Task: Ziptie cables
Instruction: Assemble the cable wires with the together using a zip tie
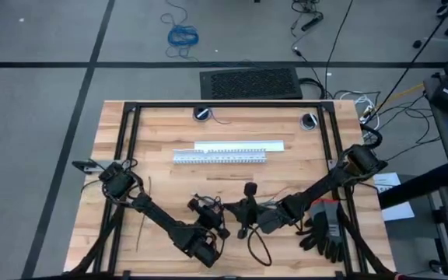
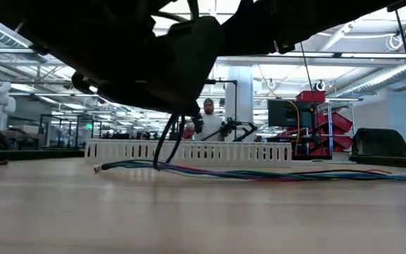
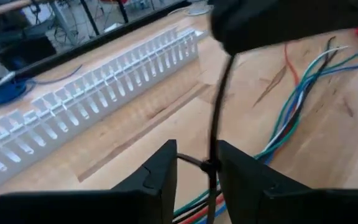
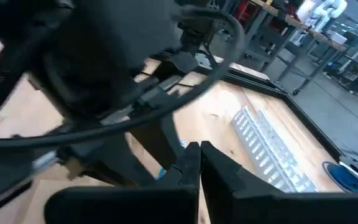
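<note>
Here the left gripper (image 3: 197, 171) stands narrowly parted around a ziptie (image 3: 215, 124) looped over the cables (image 3: 291, 118), nearer the table's front than the white duct (image 3: 86, 102). The right gripper (image 4: 199, 163) pinches shut there, holding what I cannot tell.

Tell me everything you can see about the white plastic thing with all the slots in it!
The white slotted duct is a long straight plastic channel whose side walls are cut into rows of narrow upright teeth, like a comb. It lies flat on the wooden table, past the middle, lengthwise across it. A plain white strip lies alongside it on the far side. Neither gripper touches it, and the cables lie apart from it, nearer the arms.
</note>
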Motion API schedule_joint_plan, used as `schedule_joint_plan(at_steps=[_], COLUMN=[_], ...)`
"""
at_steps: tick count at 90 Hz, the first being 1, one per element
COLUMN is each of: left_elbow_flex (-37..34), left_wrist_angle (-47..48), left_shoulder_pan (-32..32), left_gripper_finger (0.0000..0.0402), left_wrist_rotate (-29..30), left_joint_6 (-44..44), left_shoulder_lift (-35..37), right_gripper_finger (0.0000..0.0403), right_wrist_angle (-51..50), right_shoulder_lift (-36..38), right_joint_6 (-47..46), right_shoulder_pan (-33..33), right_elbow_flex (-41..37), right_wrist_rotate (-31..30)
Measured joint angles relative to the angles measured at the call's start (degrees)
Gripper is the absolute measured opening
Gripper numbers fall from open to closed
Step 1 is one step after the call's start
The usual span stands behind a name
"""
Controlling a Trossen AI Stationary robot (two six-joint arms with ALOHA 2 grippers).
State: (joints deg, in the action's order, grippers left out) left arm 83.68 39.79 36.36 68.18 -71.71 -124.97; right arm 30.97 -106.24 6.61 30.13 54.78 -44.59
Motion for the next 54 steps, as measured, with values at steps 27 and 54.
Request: schedule_joint_plan(at_steps=[27,54], left_elbow_flex=[0.0,0.0], left_wrist_angle=[0.1,0.1], left_shoulder_pan=[0.4,0.6], left_gripper_finger=[0.0046,0.0017], left_wrist_rotate=[1.3,0.5], left_joint_6=[-1.2,-1.4], left_shoulder_lift=[0.0,0.0], right_gripper_finger=[0.0000,0.0000], right_wrist_angle=[-0.3,-0.2], right_shoulder_lift=[0.0,0.0], right_joint_6=[-0.1,2.4], right_shoulder_pan=[0.0,0.0], right_elbow_flex=[0.0,0.0], right_wrist_rotate=[-0.1,-1.7])
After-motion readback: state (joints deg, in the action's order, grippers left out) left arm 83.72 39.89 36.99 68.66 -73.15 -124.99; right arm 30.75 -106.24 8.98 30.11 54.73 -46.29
